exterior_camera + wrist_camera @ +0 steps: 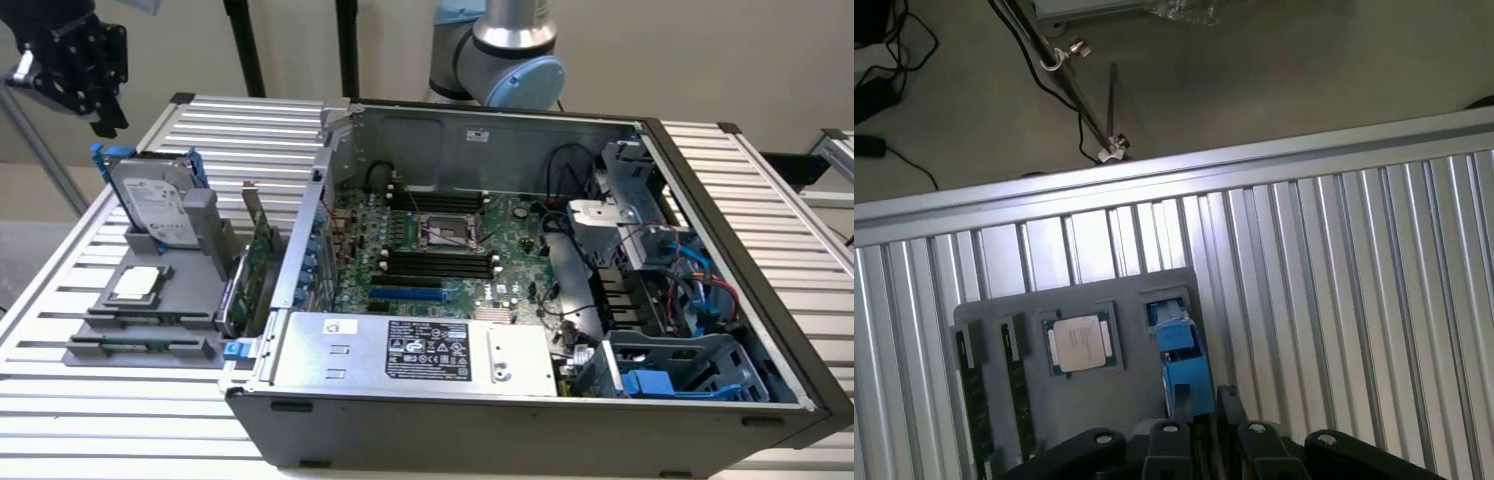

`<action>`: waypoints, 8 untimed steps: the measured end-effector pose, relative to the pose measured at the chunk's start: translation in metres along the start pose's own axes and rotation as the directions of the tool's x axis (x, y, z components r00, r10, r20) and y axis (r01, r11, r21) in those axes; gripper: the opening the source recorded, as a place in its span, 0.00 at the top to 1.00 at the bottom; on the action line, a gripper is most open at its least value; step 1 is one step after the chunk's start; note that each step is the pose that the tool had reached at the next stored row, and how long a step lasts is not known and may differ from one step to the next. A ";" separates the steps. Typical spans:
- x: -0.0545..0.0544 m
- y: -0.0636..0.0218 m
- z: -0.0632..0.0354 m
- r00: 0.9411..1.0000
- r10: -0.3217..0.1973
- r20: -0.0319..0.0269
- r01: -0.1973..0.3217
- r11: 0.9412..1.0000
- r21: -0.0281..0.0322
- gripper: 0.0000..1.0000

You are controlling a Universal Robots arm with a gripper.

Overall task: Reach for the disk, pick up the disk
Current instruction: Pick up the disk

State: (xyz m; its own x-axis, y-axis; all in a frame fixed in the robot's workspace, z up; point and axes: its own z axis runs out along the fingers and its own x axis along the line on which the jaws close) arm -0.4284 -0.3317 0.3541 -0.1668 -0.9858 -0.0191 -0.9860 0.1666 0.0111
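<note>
The disk [150, 198] stands on edge in a grey holder [200, 235] on the slatted table, at the exterior view's left. It is silver-grey with a white label and a bright blue carrier. My black gripper [104, 120] hangs in the air above it and slightly toward the exterior view's left, not touching it. In the wrist view the disk's blue carrier edge [1184, 365] lies just beyond my gripper [1206, 425]. The fingers [1170, 440] are parted a little, with nothing between them.
A small square silver chip [138, 283] [1082, 342] and memory sticks [140, 347] lie in the grey tray by the disk. An open computer case [747, 300] takes up the middle of the table, with a silver box with a black label [414, 350] inside. The table edge [1154, 175] borders a floor with cables.
</note>
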 end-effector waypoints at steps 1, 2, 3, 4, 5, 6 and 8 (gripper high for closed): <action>0.000 0.0000 0.0001 1.000 0.000 0.000 0.000 1.000 0.001 0.70; 0.000 0.0001 0.0006 1.000 0.000 0.000 0.000 1.000 0.001 0.64; 0.000 0.0002 0.0017 1.000 0.000 0.001 0.000 1.000 0.003 0.64; 0.000 0.0002 0.0033 1.000 0.000 0.001 0.000 1.000 0.003 0.58; 0.000 0.0003 0.0052 1.000 0.000 0.001 0.000 1.000 0.004 0.58; 0.000 0.0003 0.0070 1.000 0.000 0.001 0.000 1.000 0.004 0.52; 0.000 0.0004 0.0106 1.000 -0.001 0.001 0.001 1.000 0.004 0.52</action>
State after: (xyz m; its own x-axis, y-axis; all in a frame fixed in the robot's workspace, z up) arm -0.4289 -0.3318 0.3434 -0.1659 -0.9859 -0.0198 -0.9861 0.1658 0.0074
